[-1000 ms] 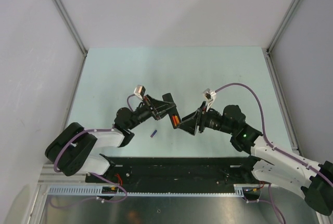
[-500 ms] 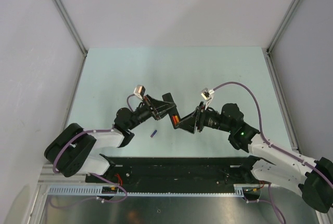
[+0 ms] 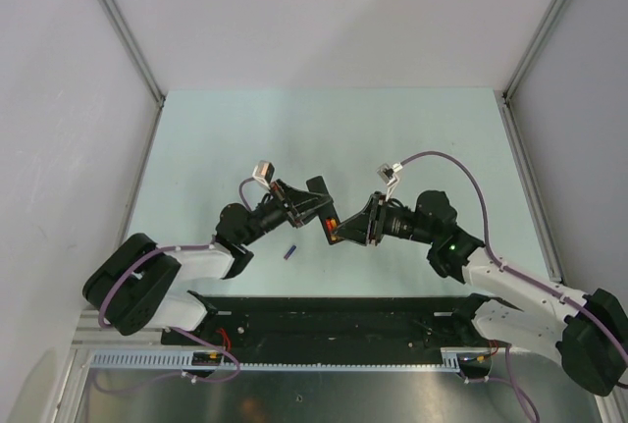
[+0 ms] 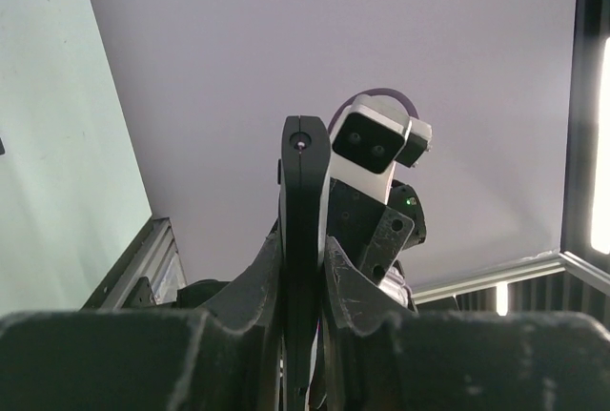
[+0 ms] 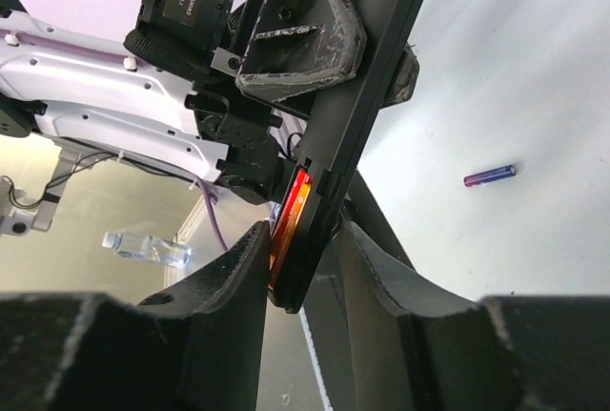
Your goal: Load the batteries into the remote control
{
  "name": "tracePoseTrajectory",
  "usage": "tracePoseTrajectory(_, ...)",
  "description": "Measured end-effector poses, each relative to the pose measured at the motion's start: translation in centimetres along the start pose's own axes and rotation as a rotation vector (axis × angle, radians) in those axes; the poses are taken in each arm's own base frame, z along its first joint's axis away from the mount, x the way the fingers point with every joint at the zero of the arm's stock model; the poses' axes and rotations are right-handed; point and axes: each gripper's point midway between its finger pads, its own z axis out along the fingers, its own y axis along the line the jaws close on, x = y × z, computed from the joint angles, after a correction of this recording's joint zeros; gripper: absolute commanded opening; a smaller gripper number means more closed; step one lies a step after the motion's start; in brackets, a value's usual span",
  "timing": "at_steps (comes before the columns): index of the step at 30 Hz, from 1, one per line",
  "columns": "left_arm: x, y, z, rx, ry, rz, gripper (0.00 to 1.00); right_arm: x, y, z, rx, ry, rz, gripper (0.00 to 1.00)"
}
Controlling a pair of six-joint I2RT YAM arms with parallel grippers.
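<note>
My left gripper (image 3: 312, 211) is shut on the remote control (image 3: 317, 188), a slim black bar held above the table. In the left wrist view the remote control (image 4: 305, 173) shows edge-on, clamped between the fingers (image 4: 257, 282). An orange-red battery (image 3: 332, 225) sits in the recess at the bar's lower end. My right gripper (image 3: 340, 231) straddles that end. In the right wrist view its jaws close round the remote control (image 5: 376, 87), one finger (image 5: 238, 268) pressing on the battery (image 5: 292, 211). A second battery lies on the table.
A small purple-blue battery (image 3: 289, 251) lies on the pale green table (image 3: 412, 138) below the grippers, and also shows in the right wrist view (image 5: 490, 176). Grey walls enclose the table on three sides. A black base plate (image 3: 334, 315) runs along the near edge.
My right gripper has moved left, closing in around the lower end of the remote control and the battery. The left gripper and the remote control have barely moved.
</note>
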Motion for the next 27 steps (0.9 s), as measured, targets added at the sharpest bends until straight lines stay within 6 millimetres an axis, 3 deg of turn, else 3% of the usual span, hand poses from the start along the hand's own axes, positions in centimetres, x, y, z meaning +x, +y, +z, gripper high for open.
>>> tracePoseTrajectory(9,0.2,0.2,0.0,-0.003,0.008,0.027,0.00,0.3,-0.3,0.4,0.006,0.022,0.086,0.17)
tracePoseTrajectory(11,0.2,0.2,0.0,-0.003,0.008,0.039,0.00,0.4,-0.4,0.4,0.016,0.028,0.103,0.17)
tracePoseTrajectory(14,0.2,0.3,-0.1,-0.006,0.008,0.042,0.00,0.4,-0.4,0.4,0.025,0.036,0.111,0.35)
tracePoseTrajectory(15,0.2,0.4,-0.1,-0.007,0.008,0.042,0.00,0.5,-0.5,0.4,0.028,0.038,0.114,0.55)
tracePoseTrajectory(17,0.3,0.5,-0.2,-0.009,0.012,0.039,0.00,0.4,-0.6,0.4,0.036,0.036,0.107,0.72)
tracePoseTrajectory(22,1.2,0.4,-0.5,-0.002,0.047,0.040,0.00,0.1,-1.7,-0.2,0.111,0.021,0.125,0.83)
tracePoseTrajectory(27,1.2,1.4,-1.0,-0.023,0.044,0.040,0.00,-2.7,-0.1,-2.2,0.144,-0.053,0.061,0.82)
